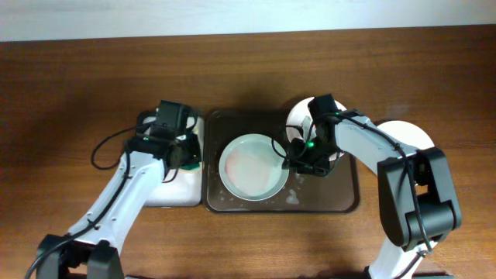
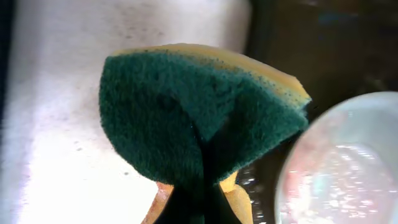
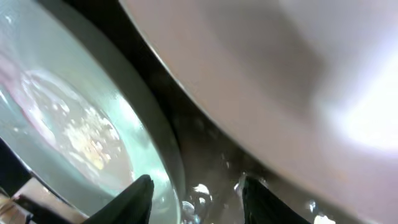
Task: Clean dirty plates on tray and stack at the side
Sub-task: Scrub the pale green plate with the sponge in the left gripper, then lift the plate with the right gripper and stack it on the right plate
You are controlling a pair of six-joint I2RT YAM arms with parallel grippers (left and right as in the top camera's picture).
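Note:
A pale green plate (image 1: 249,165) with faint red smears and suds lies in the dark tray (image 1: 345,198). A white plate (image 1: 297,116) leans at the tray's back right, partly under my right arm. Another white plate (image 1: 412,133) lies on the table right of the tray. My right gripper (image 1: 298,155) is open, its fingers (image 3: 199,202) on either side of the green plate's rim (image 3: 62,112), with the white plate (image 3: 280,74) just beyond. My left gripper (image 2: 199,202) is shut on a green and yellow sponge (image 2: 199,118) above the sponge tray (image 2: 62,124). The green plate (image 2: 348,168) is to its right.
The white-lined sponge tray (image 1: 174,194) stands directly left of the dark tray. The wet tray floor (image 3: 205,155) shows between the two plates. Brown table surface (image 1: 248,70) lies all round. Cables trail from the left arm (image 1: 108,147).

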